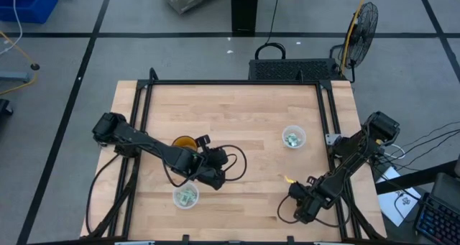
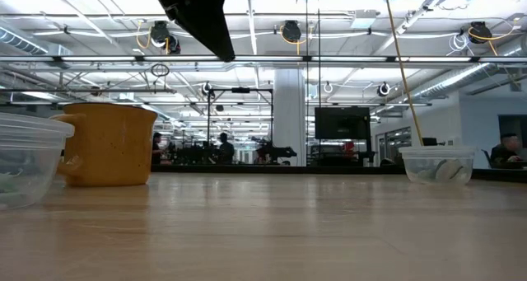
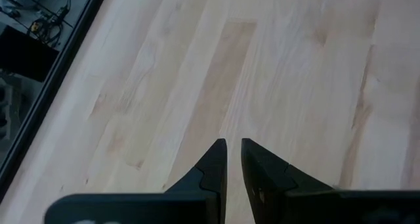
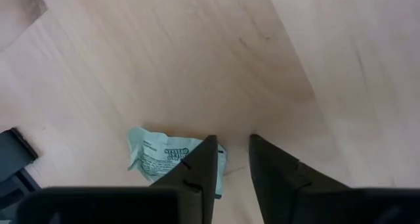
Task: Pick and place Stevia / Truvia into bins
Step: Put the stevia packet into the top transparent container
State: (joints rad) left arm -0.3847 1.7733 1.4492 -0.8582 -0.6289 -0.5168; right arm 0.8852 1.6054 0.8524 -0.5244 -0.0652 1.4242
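Note:
A crumpled pale green Stevia packet (image 4: 161,157) lies flat on the wood, right by my right gripper (image 4: 231,142). That gripper is open by a narrow gap and sits low near the table's near right corner (image 1: 298,205). One of its fingers (image 4: 200,165) covers the packet's edge, and nothing is between the fingers. One clear bin (image 1: 185,196) near the near edge holds packets, and so does the other bin (image 1: 293,137) farther right. My left gripper (image 3: 233,145) is slightly open and hovers over bare wood beside the near bin (image 1: 219,174). My right gripper has one finger over the edge of the crumpled packet (image 4: 197,159), pointing down at the table. That finger hides the spot, so I cannot tell whether it touches the packet.
An amber cup (image 1: 183,142) stands just beyond my left arm. A small yellow tag sticks out from my right gripper. The black frame rails (image 1: 330,123) run along the table's sides. Open wood lies between the two bins.

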